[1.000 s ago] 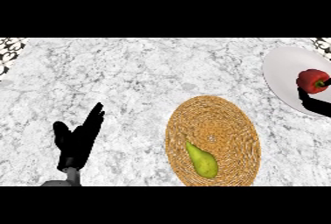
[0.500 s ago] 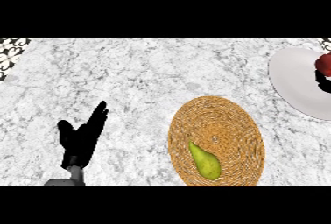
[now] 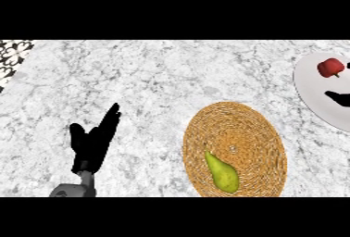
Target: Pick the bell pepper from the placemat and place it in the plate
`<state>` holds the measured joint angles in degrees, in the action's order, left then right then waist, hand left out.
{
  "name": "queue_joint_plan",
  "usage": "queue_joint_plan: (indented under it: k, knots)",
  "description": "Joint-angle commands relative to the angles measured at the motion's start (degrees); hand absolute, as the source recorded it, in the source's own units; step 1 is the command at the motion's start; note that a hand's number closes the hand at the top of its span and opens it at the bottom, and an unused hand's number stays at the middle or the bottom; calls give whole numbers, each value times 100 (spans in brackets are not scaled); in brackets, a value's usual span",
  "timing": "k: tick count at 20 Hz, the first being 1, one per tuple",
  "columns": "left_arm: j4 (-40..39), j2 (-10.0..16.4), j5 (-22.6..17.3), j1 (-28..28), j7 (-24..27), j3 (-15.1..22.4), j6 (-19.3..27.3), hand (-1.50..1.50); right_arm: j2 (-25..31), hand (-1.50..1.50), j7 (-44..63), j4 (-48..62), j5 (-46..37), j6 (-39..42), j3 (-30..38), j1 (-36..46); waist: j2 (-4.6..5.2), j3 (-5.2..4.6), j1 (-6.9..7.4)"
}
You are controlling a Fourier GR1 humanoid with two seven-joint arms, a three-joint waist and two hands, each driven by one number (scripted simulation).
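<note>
The red bell pepper (image 3: 330, 68) lies on the white plate (image 3: 314, 92) at the right edge of the head view. Only parts of my right hand (image 3: 340, 98) show at that edge: a dark thumb over the plate below the pepper and a fingertip just right of it. Neither touches the pepper, and the hand stands open. The round woven placemat (image 3: 234, 139) lies lower and to the left of the plate, with a green pear (image 3: 222, 172) on its near part. My left hand (image 3: 92, 141) rests open at the lower left, fingers up.
The counter is white-grey marble (image 3: 157, 83). A black-and-white patterned patch (image 3: 14, 55) shows at the top left corner. The plate runs out of view on the right.
My right hand was curled round the pepper on the plate; now it has let go and drawn back to the right. The pepper stays on the plate. The left hand is unchanged.
</note>
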<state>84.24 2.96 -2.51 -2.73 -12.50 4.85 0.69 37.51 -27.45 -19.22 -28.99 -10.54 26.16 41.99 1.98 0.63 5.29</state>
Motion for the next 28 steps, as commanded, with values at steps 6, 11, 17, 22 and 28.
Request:
queue_joint_plan:
  k: [6,11,17,22,28]
  knots:
    - [-260,31,-75,107,-65,-91,-58,0,27,-150,-982,526,680,1009,604,357,8,-8,-100]
    - [-238,5,-94,106,-78,-117,-34,0,263,-150,-1251,733,1216,1311,1178,290,31,-5,-133]
    - [-172,-91,19,269,-35,-16,76,0,822,-150,-1152,1028,1468,2435,1412,107,7,-6,-198]
    - [-92,91,-66,357,3,-162,-47,0,1170,-150,-1425,1119,1468,3667,1359,-283,-35,-9,-235]
    - [-8,139,-140,292,-207,-184,-115,0,1302,-150,-1941,1009,1284,4361,1126,-865,-51,-3,-281]
